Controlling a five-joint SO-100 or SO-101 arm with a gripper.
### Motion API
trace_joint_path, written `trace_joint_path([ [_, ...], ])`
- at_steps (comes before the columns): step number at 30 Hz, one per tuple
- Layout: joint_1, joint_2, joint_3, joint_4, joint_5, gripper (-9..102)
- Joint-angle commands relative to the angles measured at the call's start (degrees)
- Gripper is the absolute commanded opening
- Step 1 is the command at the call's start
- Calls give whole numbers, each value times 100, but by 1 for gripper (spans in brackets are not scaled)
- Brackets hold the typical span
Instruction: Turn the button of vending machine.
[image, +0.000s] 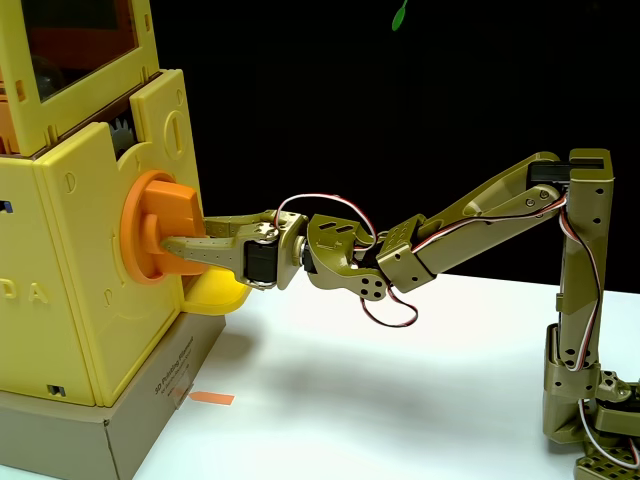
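Observation:
The vending machine (70, 300) is a big yellow plastic box at the left of the fixed view, with an orange-tinted window at the top and a grey cardboard base. On its right face sits the button (160, 225), a large orange knob with a thick flat bar standing nearly upright. My olive-green gripper (178, 232) reaches in from the right. One finger (195, 249) lies across the front of the bar and another reaches behind it. The jaws appear closed around the bar.
A yellow scoop-shaped tray (215, 292) juts out below the knob, just under the gripper. An orange tape mark (212, 398) lies on the white table beside the base. The arm's base (590, 400) stands at the far right.

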Motion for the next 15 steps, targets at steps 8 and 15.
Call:
trace_joint_path([
  [8,79,123,-149,-176,-9,17],
  [15,97,158,-35,-220,-35,6],
])
